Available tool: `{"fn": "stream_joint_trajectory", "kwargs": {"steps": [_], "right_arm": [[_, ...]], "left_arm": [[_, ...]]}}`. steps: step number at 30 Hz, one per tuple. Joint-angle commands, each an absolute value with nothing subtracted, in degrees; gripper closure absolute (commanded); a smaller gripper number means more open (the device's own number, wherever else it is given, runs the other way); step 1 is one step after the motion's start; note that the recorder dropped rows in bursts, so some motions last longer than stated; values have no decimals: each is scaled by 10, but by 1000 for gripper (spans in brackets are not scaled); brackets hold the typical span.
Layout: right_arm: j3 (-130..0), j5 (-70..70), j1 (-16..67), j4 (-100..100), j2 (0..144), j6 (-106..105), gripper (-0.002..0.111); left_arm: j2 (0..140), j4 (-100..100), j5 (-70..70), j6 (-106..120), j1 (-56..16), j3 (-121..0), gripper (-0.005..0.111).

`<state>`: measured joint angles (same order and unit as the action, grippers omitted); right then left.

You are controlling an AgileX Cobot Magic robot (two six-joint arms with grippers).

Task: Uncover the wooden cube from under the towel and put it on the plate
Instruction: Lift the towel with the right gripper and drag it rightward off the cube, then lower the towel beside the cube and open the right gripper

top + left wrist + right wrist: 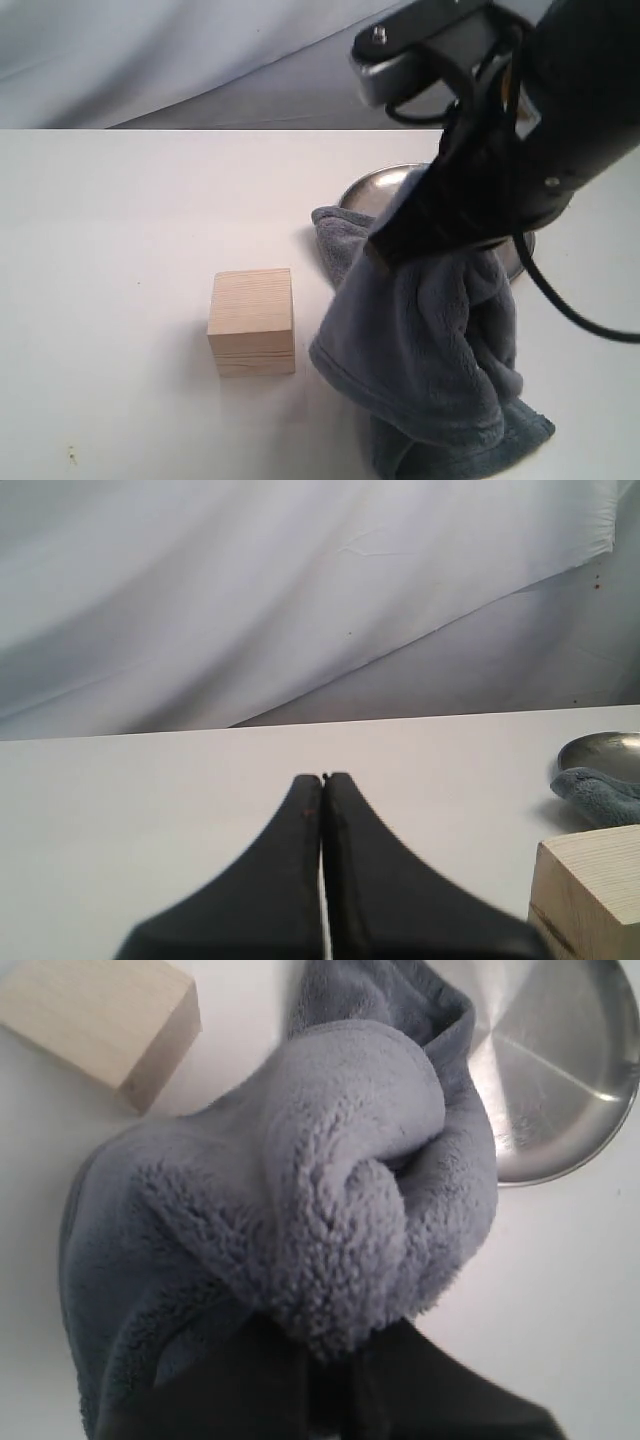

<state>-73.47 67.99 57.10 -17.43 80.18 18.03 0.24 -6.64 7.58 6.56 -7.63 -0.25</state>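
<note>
The right pincer (392, 240) is clenched on a bunch of the plush grey-blue fleece towel (430, 340). It holds the towel up over the white bench (110, 220), and folds drape across part of the round silver metal plate (372, 186) near the far edge. The pale light-wood cube (252, 318) stands bare mid-bench, just beside the cloth. The towel is best dropped toward the right edge, clear of both. The left pincer (323, 780) is pressed closed and empty, well away from the cube.

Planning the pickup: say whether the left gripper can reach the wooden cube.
Probably yes: the wooden cube stands bare, the towel hangs beside it from the right gripper. The left gripper is shut.
</note>
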Motion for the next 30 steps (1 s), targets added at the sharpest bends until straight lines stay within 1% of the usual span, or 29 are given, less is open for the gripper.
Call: {"fn": "stream_joint_trajectory", "kwargs": {"steps": [1,14,17,30], "right_arm": [[-671,618,573,-169,795,198,108],[-537,484,572,-171,795,238,108],[-530,476,572,-171,809,243,108],[-531,421,572,-169,1017,243,108]], "left_arm": [[0,-67,76,64,-79,0,107],[0,-67,76,64,-79,0,107],[0,-67,76,64,-79,0,107],[0,-67,76,64,-79,0,107]]}}
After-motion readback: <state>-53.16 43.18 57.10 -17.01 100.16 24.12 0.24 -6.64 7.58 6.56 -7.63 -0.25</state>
